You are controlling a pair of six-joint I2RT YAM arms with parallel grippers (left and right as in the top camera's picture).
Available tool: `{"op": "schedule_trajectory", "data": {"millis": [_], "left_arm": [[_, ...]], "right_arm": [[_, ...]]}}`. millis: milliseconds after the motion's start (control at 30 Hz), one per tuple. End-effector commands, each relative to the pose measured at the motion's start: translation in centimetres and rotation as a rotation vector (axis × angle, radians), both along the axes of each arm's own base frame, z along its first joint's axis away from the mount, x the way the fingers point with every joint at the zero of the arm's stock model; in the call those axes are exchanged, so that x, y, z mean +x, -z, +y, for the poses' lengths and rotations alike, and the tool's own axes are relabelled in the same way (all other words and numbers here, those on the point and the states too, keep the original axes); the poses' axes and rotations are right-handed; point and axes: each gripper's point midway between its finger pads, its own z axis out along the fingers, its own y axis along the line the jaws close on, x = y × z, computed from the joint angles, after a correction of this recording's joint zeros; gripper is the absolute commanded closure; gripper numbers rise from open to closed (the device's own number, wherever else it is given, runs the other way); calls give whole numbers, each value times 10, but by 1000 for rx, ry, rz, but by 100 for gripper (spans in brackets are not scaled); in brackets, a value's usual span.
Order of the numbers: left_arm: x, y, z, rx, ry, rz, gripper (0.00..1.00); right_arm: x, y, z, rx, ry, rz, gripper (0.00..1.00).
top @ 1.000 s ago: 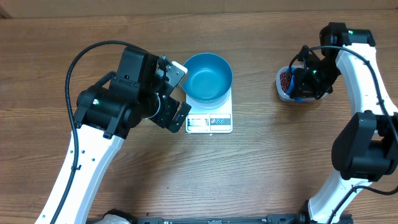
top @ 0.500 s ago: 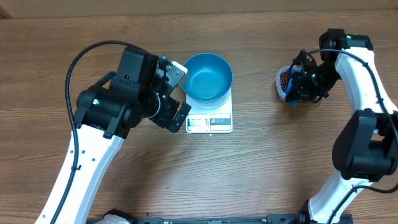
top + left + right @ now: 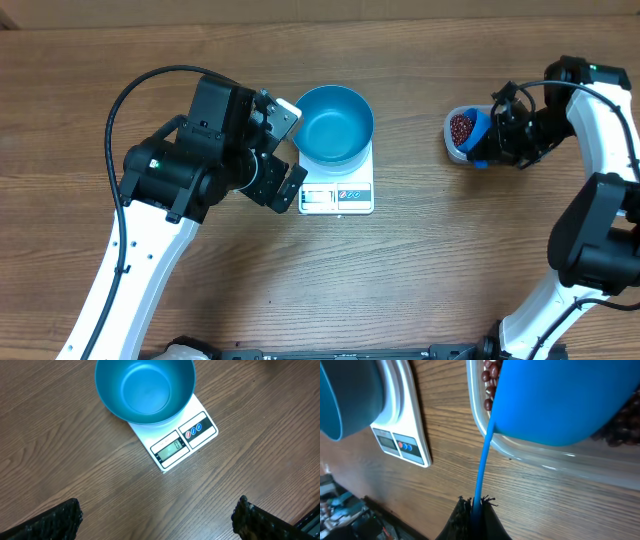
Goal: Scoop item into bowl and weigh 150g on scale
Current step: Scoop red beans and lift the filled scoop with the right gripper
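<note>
We observe the left claw [image 3: 287, 150] fully released, its jaws spread wide, hovering just left of the bowl [image 3: 335, 123] without touching it. The bowl sits centred on the scale [image 3: 337, 194], overhanging its back and sides. The display and buttons on the front edge show clearly. The scale rests on the wooden surface [image 3: 420, 270]. We find the right claw [image 3: 472, 516] clenched on the thin handle of the blue scoop [image 3: 555, 400]. The scoop's cup lies over the clear tub [image 3: 530, 456], well to the right of the scale. The beans [image 3: 489, 380] lie in the tub, partly hidden beneath the scoop. We cannot tell whether the scoop touches them.
</note>
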Motion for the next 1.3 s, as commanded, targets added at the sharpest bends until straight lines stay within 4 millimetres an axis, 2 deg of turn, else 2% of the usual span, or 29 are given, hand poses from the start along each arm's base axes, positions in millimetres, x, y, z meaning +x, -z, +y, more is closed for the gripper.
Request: {"op": "schedule_trajectory", "data": {"millis": [0, 133, 467, 733, 1133, 1267], "left_arm": [[0, -1, -1, 0, 15, -1, 0], [0, -1, -1, 0, 15, -1, 0], [0, -1, -1, 0, 15, -1, 1], [0, -1, -1, 0, 15, -1, 0], [0, -1, -1, 0, 15, -1, 1], [0, -1, -1, 0, 15, -1, 0]], "right_arm": [[2, 0, 11, 101, -29, -52, 96], [-1, 6, 5, 115, -4, -42, 96], [-1, 2, -12, 174, 75, -51, 96], [-1, -8, -12, 242, 70, -93, 96], [-3, -12, -46, 268, 178, -112, 96], [-3, -15, -51, 289, 200, -123, 96]]}}
